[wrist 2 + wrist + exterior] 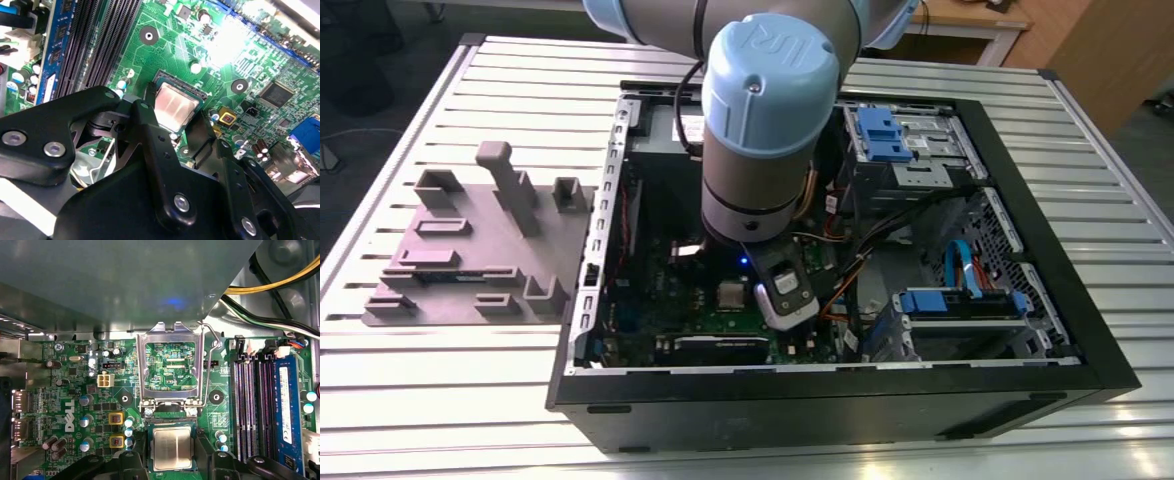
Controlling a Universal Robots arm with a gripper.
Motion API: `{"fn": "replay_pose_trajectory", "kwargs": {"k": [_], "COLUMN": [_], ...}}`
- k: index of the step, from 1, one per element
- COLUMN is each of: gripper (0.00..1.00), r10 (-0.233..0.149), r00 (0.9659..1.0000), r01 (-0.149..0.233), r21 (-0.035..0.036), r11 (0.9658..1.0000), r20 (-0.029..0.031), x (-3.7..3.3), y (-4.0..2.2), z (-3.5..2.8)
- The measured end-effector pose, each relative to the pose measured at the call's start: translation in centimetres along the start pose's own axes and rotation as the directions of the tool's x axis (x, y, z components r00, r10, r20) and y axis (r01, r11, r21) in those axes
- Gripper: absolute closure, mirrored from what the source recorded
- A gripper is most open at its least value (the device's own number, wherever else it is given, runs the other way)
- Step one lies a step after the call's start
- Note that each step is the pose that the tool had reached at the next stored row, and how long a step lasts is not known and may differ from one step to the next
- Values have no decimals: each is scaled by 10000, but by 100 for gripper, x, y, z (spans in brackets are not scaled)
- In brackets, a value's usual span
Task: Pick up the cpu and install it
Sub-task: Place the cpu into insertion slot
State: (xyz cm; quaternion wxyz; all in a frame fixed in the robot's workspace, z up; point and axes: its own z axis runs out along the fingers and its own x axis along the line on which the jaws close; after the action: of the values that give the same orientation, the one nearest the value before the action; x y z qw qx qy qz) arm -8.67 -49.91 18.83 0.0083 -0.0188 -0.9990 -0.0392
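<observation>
At the exterior view's left, a grey moulded plastic fixture (467,250) with upright posts lies on the ribbed aluminium desk (440,390). To its right stands the open black metal computer case (854,405). The pale blue and grey robot arm (754,130) reaches down into it over the green motherboard (714,300).

In the first wrist view the cpu (171,445), a flat square chip with a silvery-grey metal top, lies within the dark square socket (170,421). It looks level with the board. The black end effector (171,462) straddles it closely on two opposite sides; I cannot tell whether it is pinching the chip or has let go. The oblong silver metal retaining frame (170,365) is swung open just beside the socket, clear of the chip.

Seating the chip looks like the step in hand. I judge it goes well if the chip is kept flat and square to the socket, travels straight down without sideways drag, and takes no pressing force, since the contacts beneath are probably delicate.
</observation>
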Motion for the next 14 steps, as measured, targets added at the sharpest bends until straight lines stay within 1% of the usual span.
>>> {"fn": "replay_pose_trajectory", "kwargs": {"k": [8,12,14], "gripper": [49,49,49], "r10": [0,0,0], "r00": [10000,10000,10000], "r01": [0,0,0], "r21": [2,2,2], "r11": [10000,10000,10000], "r20": [-1,-1,-1], "x": [1,2,2], "y": [3,8,9], "z": [-42,-102,-117]}}
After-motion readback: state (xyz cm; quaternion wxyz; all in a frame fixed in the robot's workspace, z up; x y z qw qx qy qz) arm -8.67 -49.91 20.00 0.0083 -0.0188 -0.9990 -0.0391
